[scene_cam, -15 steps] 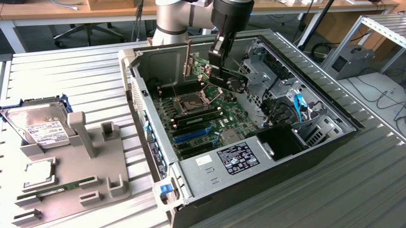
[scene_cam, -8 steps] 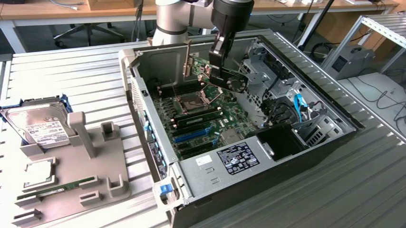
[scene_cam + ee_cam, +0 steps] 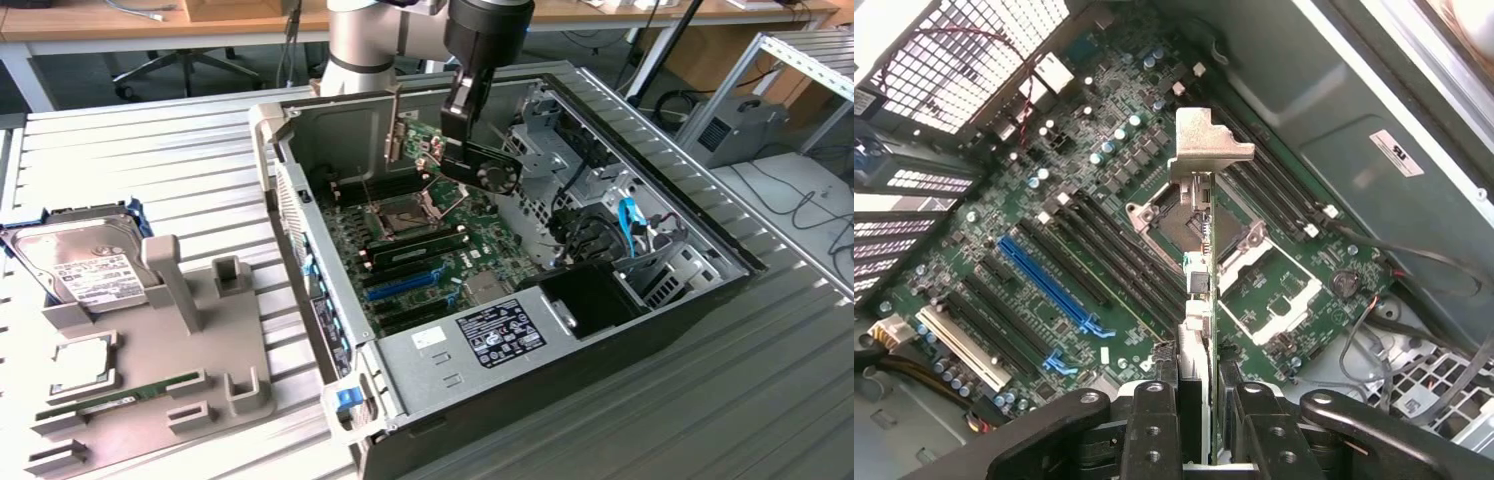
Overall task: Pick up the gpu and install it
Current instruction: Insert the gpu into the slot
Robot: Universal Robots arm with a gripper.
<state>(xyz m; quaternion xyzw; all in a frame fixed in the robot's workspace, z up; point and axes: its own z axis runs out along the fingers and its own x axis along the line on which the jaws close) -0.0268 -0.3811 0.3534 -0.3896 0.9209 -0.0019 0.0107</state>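
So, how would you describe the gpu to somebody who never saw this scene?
Find the open computer case in the middle. Above its motherboard, the gripper holds the gpu. It alone hangs in the air, with a round fan and a silver end bracket.

The slatted table (image 3: 147, 150) is carrying one open computer case (image 3: 320, 130), one gray fixture (image 3: 160, 330), one hard drive (image 3: 80, 265), one loose RAM stick (image 3: 120, 397) and one CPU chip (image 3: 83, 365). Inside the case, one motherboard (image 3: 454, 235), one power supply (image 3: 487, 335) and one gpu (image 3: 491, 172) are showing.
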